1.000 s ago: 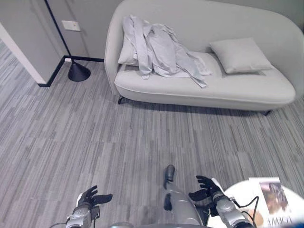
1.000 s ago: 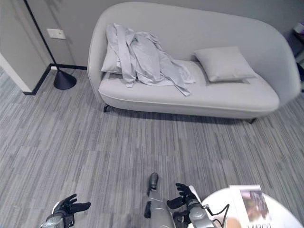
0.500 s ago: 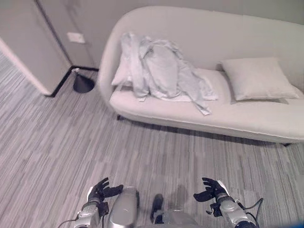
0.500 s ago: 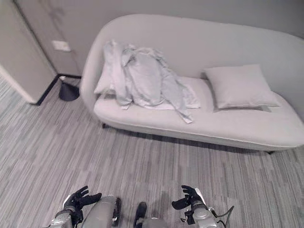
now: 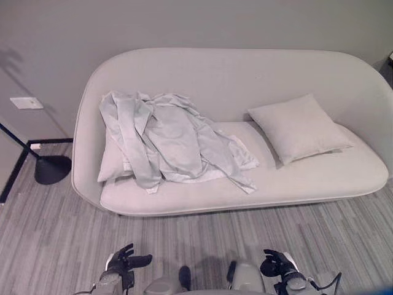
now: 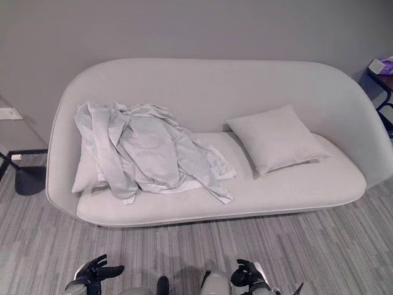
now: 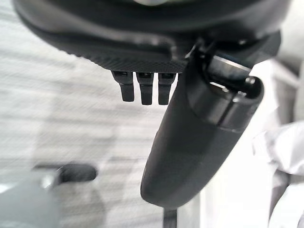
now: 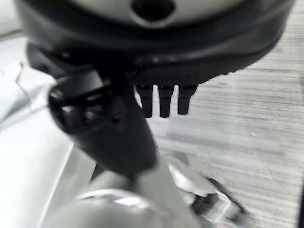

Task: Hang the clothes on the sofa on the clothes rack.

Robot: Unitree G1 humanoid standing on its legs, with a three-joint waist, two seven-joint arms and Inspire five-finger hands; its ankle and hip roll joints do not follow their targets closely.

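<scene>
Grey carpet (image 5: 55, 233) runs up to the sofa (image 5: 344, 178), which sits against a plain grey wall (image 5: 184, 24). I take the sofa as my landmark. Off its left end I see a black lamp base (image 5: 52, 169) on the floor and a white wall plate (image 5: 26, 103) above it. On the sofa's left half the clothes (image 5: 166, 138) lie in a loose pale-grey heap, draped partly up the backrest and over a cushion (image 5: 112, 163) at that end, with one sleeve trailing toward the seat's front edge. A second cushion (image 5: 298, 128) leans on the right half of the seat, just beside the clothes but not touching them as far as I can tell. Past the sofa's right end a dark stand with something purple on it (image 6: 382, 66) is visible.

Well in front of the sofa, low over the carpet, my left hand (image 5: 123, 258) hangs with fingers spread and relaxed, holding nothing. My right hand (image 5: 276, 263) hangs in front of the sofa's right half, fingers loosely bent, also empty.
</scene>
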